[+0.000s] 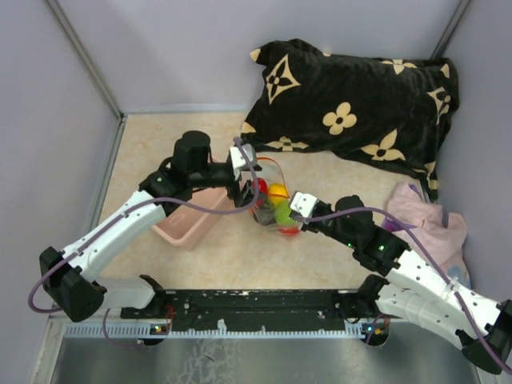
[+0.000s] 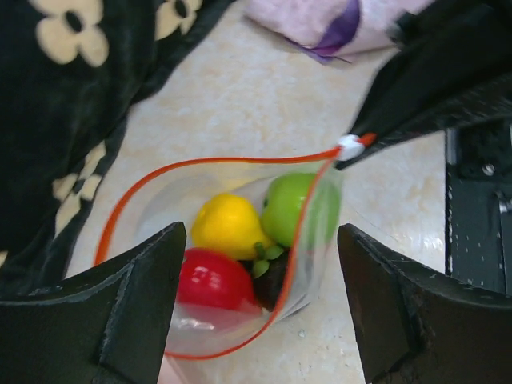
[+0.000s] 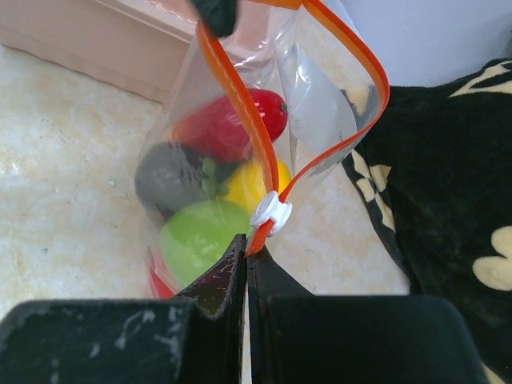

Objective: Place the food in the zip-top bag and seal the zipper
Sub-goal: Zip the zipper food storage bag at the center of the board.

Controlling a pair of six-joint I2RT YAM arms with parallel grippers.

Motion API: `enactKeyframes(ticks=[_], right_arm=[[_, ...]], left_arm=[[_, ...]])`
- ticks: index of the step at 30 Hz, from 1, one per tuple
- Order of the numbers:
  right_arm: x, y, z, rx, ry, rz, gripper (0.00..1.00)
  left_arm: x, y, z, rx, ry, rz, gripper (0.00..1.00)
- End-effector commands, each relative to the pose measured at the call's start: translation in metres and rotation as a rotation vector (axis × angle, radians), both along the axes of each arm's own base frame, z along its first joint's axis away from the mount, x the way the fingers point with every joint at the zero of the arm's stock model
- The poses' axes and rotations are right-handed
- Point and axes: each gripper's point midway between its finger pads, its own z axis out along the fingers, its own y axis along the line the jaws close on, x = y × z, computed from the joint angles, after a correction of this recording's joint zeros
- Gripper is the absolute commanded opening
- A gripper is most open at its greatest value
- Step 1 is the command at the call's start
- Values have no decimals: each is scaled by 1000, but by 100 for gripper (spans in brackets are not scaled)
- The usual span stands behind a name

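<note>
Right gripper (image 3: pixel 246 246) has its jaws pressed together on the corner of the bag (image 3: pixel 320 104), pinching the zipper (image 3: pixel 240 100) just below the white slider (image 3: pixel 272 212). Left gripper (image 2: pixel 260 240) is spread wide, with a finger on either side of the bag. In the right wrist view one of its tips seems to touch the strip at the far end, but it clamps nothing. The bag appears to rest upright on the surface (image 3: pixel 64 184) between the two arms, just beside the pink bin (image 1: pixel 188 228), with its mouth up and gaping in a loop. The food (image 3: pixel 200 236) is inside, with red, yellow, light green and dark pieces piled at the bottom. I judge the film thin, crinkly and slick, with no stiffness of its own, so it will sag wherever it is not held. The toy pieces look light and hard, enough to weigh the bottom down yet free to roll if the bag tips. The strip is the firmest part and the best hold: with one end pinned and the other pinched by the left gripper, the mouth would stretch flat for the slider. Pulling on the film alone would likely crumple it.
</note>
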Motion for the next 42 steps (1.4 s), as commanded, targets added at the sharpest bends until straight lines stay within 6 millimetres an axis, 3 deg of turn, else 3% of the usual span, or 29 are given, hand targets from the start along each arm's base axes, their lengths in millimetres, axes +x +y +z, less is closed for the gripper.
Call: enactKeyframes(ticks=[1, 8, 18, 26, 33, 39, 42], right_arm=[[3, 2, 37, 45, -82, 13, 0], [0, 5, 35, 32, -76, 42, 0], [0, 9, 35, 19, -72, 60, 0], [3, 9, 34, 12, -79, 52, 0], [4, 9, 33, 11, -84, 49, 0], [4, 6, 31, -2, -85, 44, 0], [4, 3, 30, -12, -78, 37, 0]], left_arm=[[-27, -24, 7, -15, -299, -280, 83], [-42, -46, 5, -19, -442, -480, 80], [-58, -76, -19, 54, -412, -666, 75], [-69, -85, -33, 69, -362, -712, 55], [-68, -83, -42, 103, -333, -703, 37], [-65, -81, -43, 125, -331, -689, 16], [-61, -77, -45, 158, -337, -666, 13]])
